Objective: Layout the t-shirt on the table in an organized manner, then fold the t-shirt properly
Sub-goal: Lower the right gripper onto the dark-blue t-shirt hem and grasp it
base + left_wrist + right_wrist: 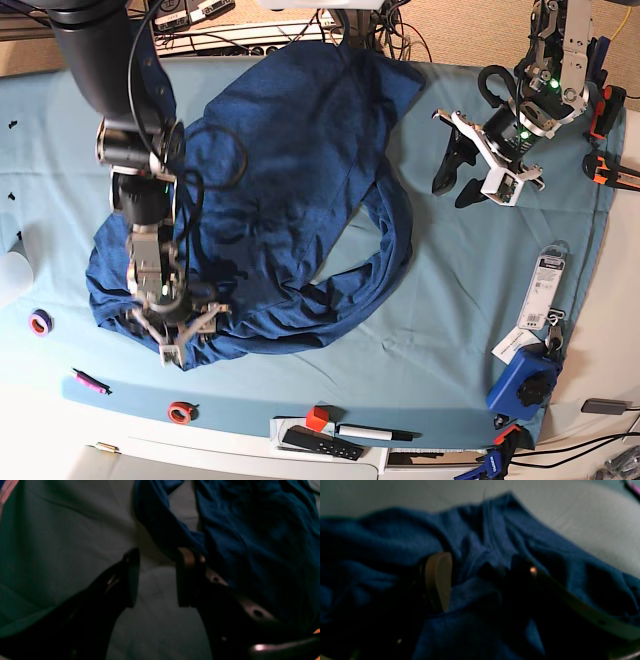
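The dark blue t-shirt (290, 170) lies crumpled and wrinkled across the left and middle of the teal table (470, 300), one long strip curling out to its right. My right gripper (180, 340) is low over the shirt's front-left edge. In the right wrist view this gripper (480, 562) is open, with folds of the shirt (475, 530) under and between the fingers. My left gripper (450, 195) hangs over bare cloth to the right of the shirt. In the left wrist view it (160, 555) is open and holds nothing, the shirt (250, 530) just beyond its right finger.
Along the front edge lie a purple tape ring (40, 322), a pink marker (88, 380), a red tape ring (180, 411), a red block (317, 418), a black remote (320, 442) and a pen (375, 433). Packaged tags (545, 280), a blue tool (525, 385) and clamps (600, 165) crowd the right side.
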Available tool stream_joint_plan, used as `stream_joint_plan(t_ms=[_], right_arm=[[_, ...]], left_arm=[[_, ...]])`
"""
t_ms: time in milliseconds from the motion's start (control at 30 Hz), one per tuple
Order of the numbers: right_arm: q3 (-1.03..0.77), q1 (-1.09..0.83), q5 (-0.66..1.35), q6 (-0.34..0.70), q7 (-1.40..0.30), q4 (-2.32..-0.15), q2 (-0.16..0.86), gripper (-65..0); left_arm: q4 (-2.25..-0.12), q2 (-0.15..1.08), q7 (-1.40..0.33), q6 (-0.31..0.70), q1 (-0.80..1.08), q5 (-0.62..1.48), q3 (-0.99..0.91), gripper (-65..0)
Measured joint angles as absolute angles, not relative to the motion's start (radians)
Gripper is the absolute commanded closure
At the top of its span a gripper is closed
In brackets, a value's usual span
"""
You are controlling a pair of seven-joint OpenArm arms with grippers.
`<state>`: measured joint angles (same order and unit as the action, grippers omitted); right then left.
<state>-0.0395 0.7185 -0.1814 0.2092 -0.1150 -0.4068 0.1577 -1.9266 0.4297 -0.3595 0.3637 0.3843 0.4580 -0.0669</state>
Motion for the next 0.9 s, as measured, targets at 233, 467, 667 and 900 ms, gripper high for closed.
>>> stream_joint_plan(t_ms=[233, 467, 667, 900], right_arm=[[-0.039, 0.685, -0.185, 0.176, -0.044, -0.411, 0.157, -27.9], [-0.038, 0.679, -0.202, 0.094, -0.036, -0.411, 0.150, 0.0], [-0.038, 0.673, -0.209, 0.030, -0.010, -0.410, 0.155, 0.0], [-0.038, 0.670, -0.209, 0.021, 0.001, -0.409, 0.155, 0.0]], left_arm=[[-1.927, 0.430, -0.360, 0.429, 0.385, 0.462, -0.067, -25.0], [-1.927, 0.430, -0.360, 0.427, 0.385, 0.462, -0.067, -25.0], [-1.927, 0.430, -0.359, 0.428, 0.385, 0.462, -0.067, -25.0], [-1.929, 0.430, -0.575, 0.582, 0.385, 0.664, -0.067, -29.3]])
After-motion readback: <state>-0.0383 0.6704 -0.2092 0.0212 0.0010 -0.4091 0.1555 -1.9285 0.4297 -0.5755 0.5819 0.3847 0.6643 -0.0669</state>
